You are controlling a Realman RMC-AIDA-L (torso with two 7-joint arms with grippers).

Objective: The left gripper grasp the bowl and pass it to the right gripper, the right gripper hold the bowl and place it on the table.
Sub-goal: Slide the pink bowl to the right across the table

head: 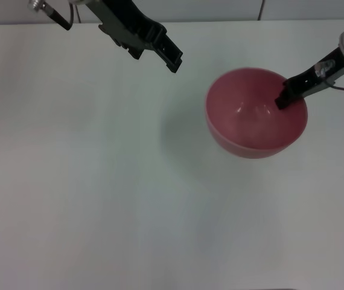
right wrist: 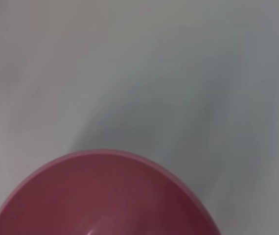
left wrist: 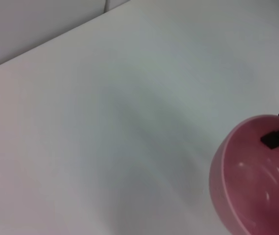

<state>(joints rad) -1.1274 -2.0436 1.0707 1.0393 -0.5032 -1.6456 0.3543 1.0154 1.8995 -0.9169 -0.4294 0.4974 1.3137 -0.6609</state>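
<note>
While the bowl looks round, deep and pink, its inside is smooth and shiny, like plastic. It hangs tilted over the table, which is flat, white and dull — a soft grey shadow lies under and beside the bowl.

The right end effector is slim and black, with a thin red wire trailing behind it. It comes in from the right and pinches the bowl's rim on the right side, with one fingertip inside the bowl. So it is clamped on the bowl. The left wrist view shows the same thing: a dark fingertip sits on the rim of the bowl.

The left end effector is chunky and black. It is up at the far left side, well apart from the bowl, and it holds nothing — its fingers look spread apart.

From the right wrist, the bowl's curved pink rim fills the near part of the view, with bare table behind it.
</note>
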